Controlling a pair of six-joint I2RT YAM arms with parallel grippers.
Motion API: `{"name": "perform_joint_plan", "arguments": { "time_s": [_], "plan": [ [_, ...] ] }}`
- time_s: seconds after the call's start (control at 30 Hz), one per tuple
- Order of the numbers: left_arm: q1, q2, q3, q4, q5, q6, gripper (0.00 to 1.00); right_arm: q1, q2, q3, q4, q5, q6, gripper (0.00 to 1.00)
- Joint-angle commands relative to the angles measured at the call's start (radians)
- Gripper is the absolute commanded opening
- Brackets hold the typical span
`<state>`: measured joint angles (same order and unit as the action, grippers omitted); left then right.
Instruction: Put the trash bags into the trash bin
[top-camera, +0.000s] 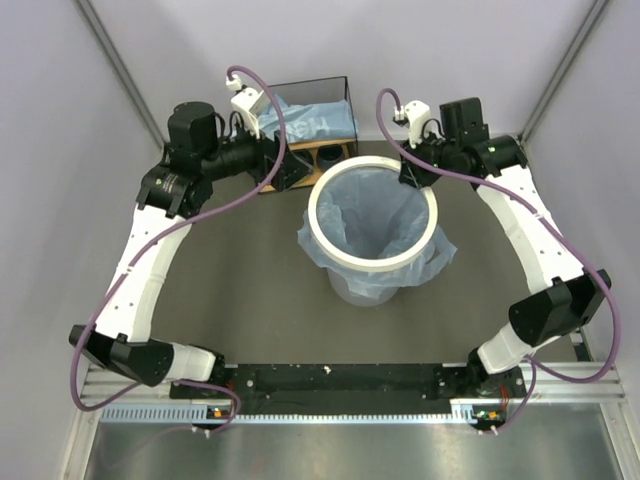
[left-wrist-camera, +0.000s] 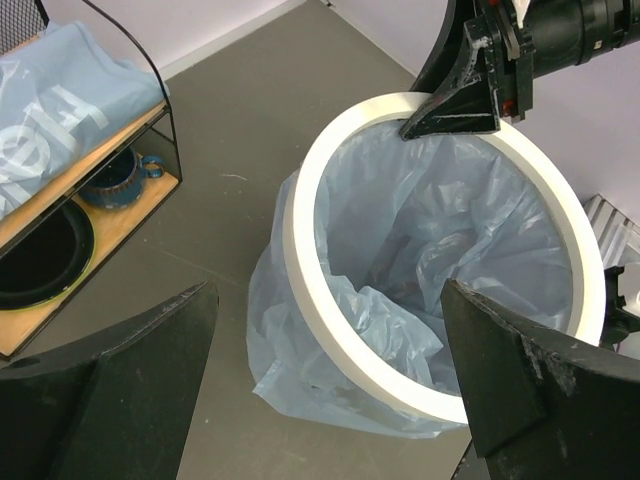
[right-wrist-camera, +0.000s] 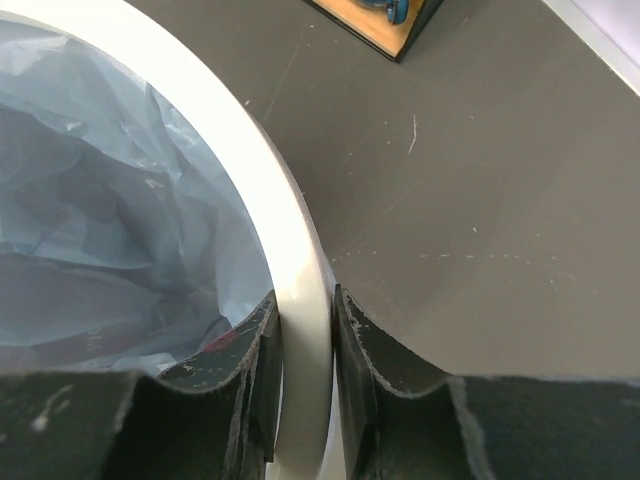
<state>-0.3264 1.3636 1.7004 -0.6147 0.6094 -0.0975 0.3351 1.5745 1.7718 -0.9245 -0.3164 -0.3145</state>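
From above: the trash bin (top-camera: 372, 263) stands on the bench (top-camera: 230, 300), lined with one trash bag (top-camera: 375, 215); a second bag (top-camera: 310, 122) drapes the shelf (top-camera: 312, 150); it looks like light, slippery film, best pinched at a fold. Left wrist: my left end effector (left-wrist-camera: 330, 290) gapes wide, empty. Right wrist: my right end effector (right-wrist-camera: 303, 300) sits narrow astride the white ring (right-wrist-camera: 270, 220); whether it presses, I cannot tell; the bin's bottom is hidden.

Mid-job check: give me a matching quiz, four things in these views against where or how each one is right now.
Things:
1. left end effector
2. right end effector
3. blue cup
4. lettered trash bag

States or places:
A. lying on top of the shelf
B. closed around the white ring
C. wide open, empty
D. inside the shelf, beside the dark bowl

Pairs: 1-C, 2-B, 3-D, 4-A
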Motion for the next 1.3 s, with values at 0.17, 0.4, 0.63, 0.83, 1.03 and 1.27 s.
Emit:
{"name": "perform_joint_plan", "arguments": {
  "time_s": [0.17,0.4,0.63,0.83,1.03,1.27],
  "plan": [
    [-0.003,0.034,0.045,-0.005,0.003,0.024,0.99,-0.01,-0.028,-0.015,0.044,-0.038,-0.002,0.49],
    [-0.011,0.08,0.091,-0.062,0.029,0.083,0.99,-0.022,-0.065,0.043,0.041,-0.061,0.06,0.71],
    [0.013,0.137,0.136,-0.077,0.311,0.006,0.99,-0.085,-0.129,0.137,0.042,-0.209,0.182,0.76],
    [0.003,0.176,0.044,0.006,0.449,-0.106,0.68,-0.082,-0.215,-0.023,0.047,-0.44,0.368,0.63],
    [-0.019,0.215,-0.08,0.019,0.469,-0.145,0.56,-0.116,-0.228,-0.193,0.05,-0.506,0.367,0.53],
    [-0.026,0.21,-0.238,-0.028,0.353,-0.071,0.45,-0.151,-0.177,-0.414,0.075,-0.536,0.319,0.43]
  ]
}}
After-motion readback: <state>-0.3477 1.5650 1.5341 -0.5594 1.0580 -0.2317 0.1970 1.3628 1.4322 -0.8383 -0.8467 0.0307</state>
